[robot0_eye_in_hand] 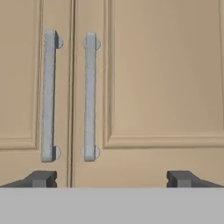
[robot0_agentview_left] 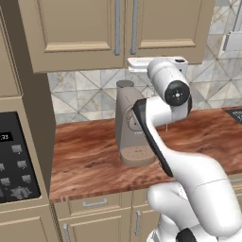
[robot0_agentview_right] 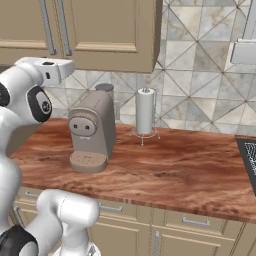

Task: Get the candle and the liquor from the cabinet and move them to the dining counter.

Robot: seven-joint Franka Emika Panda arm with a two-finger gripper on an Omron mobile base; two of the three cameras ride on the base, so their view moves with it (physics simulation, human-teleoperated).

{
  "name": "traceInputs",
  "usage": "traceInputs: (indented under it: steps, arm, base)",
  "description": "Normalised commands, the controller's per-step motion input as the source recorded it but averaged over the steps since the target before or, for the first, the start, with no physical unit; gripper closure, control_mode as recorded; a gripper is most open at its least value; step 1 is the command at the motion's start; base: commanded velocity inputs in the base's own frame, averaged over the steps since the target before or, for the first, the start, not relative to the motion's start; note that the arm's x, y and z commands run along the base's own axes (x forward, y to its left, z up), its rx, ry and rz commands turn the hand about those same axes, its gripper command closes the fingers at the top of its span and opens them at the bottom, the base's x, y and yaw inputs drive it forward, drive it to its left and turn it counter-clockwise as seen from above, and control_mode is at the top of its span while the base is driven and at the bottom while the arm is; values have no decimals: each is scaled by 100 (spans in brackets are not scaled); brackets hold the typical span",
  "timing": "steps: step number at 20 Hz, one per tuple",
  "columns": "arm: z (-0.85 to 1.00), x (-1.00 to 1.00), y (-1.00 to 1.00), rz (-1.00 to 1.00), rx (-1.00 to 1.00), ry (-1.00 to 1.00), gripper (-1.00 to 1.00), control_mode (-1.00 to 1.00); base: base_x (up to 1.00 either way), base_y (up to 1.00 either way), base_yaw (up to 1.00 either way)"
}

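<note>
cabinet [robot0_eye_in_hand: 144, 87] doors shut, tool [robot0_eye_in_hand: 113, 178] tips cropped

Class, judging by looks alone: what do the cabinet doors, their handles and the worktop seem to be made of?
Cabinet: likely painted wood, matte tan, panelled frames. Handles: apparently brushed metal, pale grey bars. Worktop: wood or wood-look laminate, reddish-brown streaky grain, slight sheen.

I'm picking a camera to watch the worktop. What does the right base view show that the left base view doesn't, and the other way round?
The right base view alone shows a paper towel roll standing to the right of the coffee machine. The left base view alone shows a dark oven panel at its left edge. Both share the coffee machine, the wooden worktop, the tiled wall, the closed cabinet and the arm.
</note>
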Motion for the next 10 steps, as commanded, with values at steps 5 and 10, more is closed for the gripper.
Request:
traceInputs:
  steps: [5,10]
  arm:
    - [10,20,26,0,0,-14,-100,-100]
    - [18,21,6,0,0,-12,-100,-100]
  base:
    - [0,0,0]
    - [0,0,0]
